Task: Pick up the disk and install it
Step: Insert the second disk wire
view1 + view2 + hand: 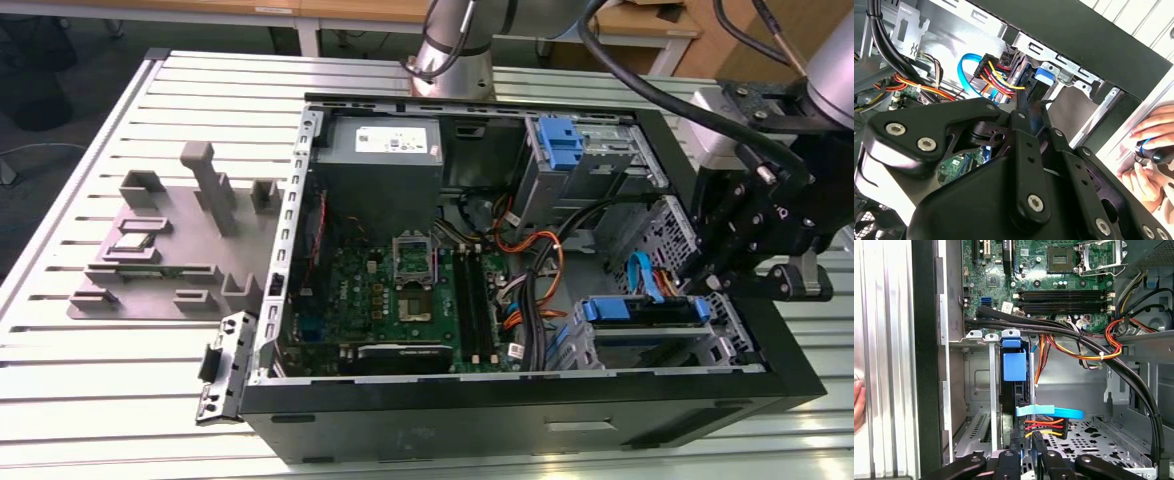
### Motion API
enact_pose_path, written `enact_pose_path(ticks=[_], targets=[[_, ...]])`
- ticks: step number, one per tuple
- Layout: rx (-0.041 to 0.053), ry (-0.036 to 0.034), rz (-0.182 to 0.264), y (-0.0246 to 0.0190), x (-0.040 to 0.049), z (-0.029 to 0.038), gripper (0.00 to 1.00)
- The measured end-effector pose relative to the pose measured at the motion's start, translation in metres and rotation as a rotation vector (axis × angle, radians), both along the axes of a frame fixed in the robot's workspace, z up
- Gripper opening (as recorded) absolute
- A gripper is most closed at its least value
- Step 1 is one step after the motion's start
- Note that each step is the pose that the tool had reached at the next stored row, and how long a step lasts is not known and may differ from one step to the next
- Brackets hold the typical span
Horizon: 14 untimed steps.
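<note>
On the slatted metal table (160, 400), the disk (1014, 390) sits upright in the case's drive bay, gripper (1026, 450) just beside it, grip unclear; best seated squarely along its blue rails.

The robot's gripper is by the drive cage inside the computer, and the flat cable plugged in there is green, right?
Not quite. The gripper is by the drive cage inside the computer case, but the flat cable plugged in there is blue, not green. The first wrist view shows it best, next to the disk sitting on edge in the cage.
</note>
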<state>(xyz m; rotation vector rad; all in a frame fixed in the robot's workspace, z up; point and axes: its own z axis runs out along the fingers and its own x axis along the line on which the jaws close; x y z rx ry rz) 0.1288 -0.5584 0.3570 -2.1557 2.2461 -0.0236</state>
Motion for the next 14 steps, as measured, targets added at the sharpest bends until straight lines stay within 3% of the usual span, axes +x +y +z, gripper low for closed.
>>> enact_pose_path(ticks=[5,10,11,13,14], targets=[[-0.0001,0.0025,0.0,0.0,0.0001,0.0002,0.24],[-0.0001,0.0381,0.0,0.0,0.0002,0.0001,0.24],[-0.0001,0.0417,0.0,0.0001,0.0002,0.0001,0.24],[0.0,0.0418,0.0,0.0,0.0001,0.0,0.24],[-0.0001,0.0469,0.0,0.0,0.0002,0.0,0.24]])
